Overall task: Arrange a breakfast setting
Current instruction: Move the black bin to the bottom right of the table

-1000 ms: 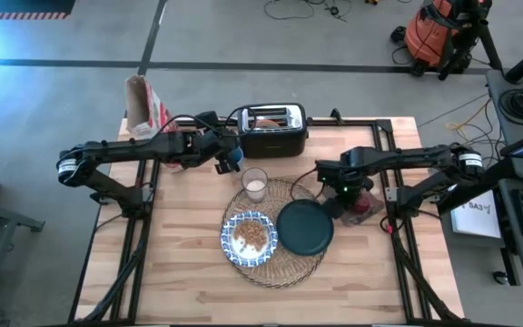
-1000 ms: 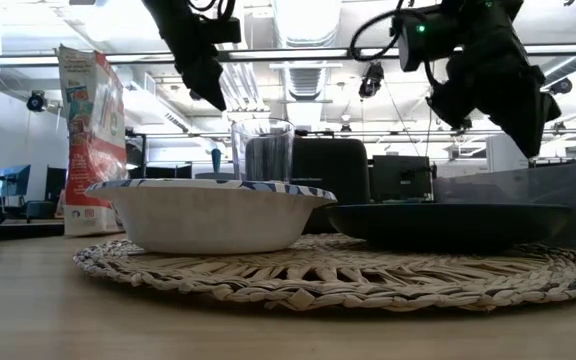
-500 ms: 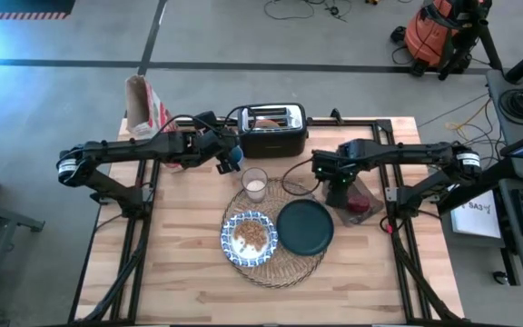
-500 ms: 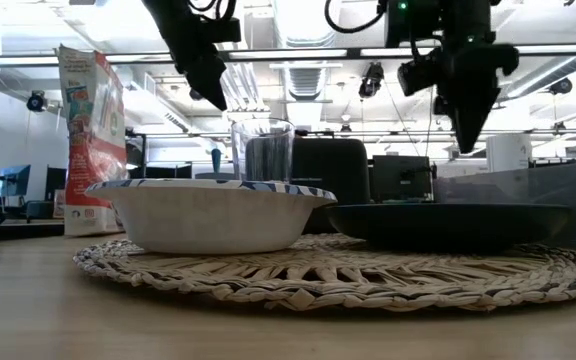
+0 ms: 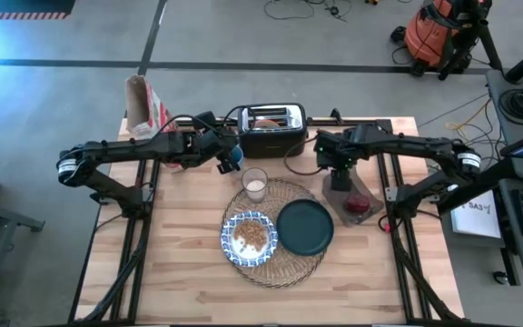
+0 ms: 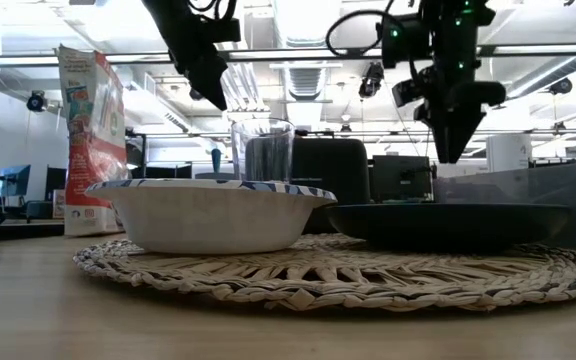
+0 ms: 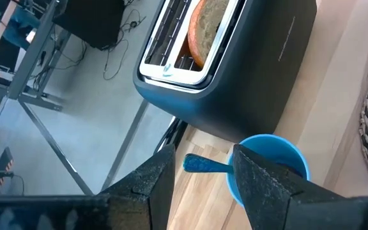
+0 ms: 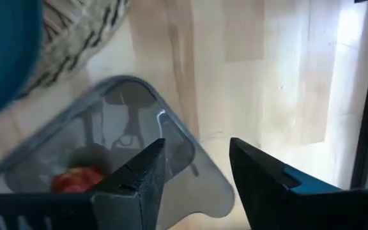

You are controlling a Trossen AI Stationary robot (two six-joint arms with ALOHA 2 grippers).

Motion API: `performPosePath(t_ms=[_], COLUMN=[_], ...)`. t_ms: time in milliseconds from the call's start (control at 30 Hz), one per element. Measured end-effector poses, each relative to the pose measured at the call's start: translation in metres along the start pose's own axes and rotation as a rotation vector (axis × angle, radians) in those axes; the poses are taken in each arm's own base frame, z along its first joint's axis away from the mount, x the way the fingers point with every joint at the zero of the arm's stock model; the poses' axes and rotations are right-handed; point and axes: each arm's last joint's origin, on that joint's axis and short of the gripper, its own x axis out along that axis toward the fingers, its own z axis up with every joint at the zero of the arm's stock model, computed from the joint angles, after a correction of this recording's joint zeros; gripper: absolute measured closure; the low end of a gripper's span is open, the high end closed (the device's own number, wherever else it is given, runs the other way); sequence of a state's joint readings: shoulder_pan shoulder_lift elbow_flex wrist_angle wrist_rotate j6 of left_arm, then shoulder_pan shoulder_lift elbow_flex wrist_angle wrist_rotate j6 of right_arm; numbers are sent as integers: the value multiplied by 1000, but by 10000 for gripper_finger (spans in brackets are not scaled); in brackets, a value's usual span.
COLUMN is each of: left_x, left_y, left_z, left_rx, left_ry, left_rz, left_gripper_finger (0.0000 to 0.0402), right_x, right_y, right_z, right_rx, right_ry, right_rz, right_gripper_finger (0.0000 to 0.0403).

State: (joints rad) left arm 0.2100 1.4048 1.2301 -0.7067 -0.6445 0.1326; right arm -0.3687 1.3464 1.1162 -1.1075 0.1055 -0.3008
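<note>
Bowl (image 5: 250,236), plate (image 5: 305,227) and glass of milk (image 5: 255,184) sit together on the straw mat (image 5: 291,265) at the centre of the high view, so the setting is mostly laid. The right gripper (image 5: 339,175), jaws open and empty, hangs right of the mat, above a clear container (image 5: 356,202) with the red item (image 5: 360,205), probably to reach it. The left gripper (image 5: 228,160), also open, waits over the blue cup (image 5: 234,156) beside the toaster (image 5: 273,129).

Patterned bowl (image 5: 250,236), teal plate (image 5: 305,227) and milk glass (image 5: 255,184) sit on the woven placemat (image 5: 289,263)
</note>
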Motion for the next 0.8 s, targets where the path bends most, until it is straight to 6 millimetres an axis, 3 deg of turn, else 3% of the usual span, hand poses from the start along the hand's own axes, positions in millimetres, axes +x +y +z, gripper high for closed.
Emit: performPosePath(t_ms=[233,800], left_x=[0,0], left_y=[0,0], left_z=[0,0], left_rx=[0,-3], left_ry=[0,-3], left_rz=[0,1], left_gripper_finger=[260,260], right_x=[7,31], right_y=[-9,-4], right_z=[-5,-8], right_rx=[-53,-143], right_ry=[4,-44], right_rz=[12,39], right_gripper_finger=[238,239])
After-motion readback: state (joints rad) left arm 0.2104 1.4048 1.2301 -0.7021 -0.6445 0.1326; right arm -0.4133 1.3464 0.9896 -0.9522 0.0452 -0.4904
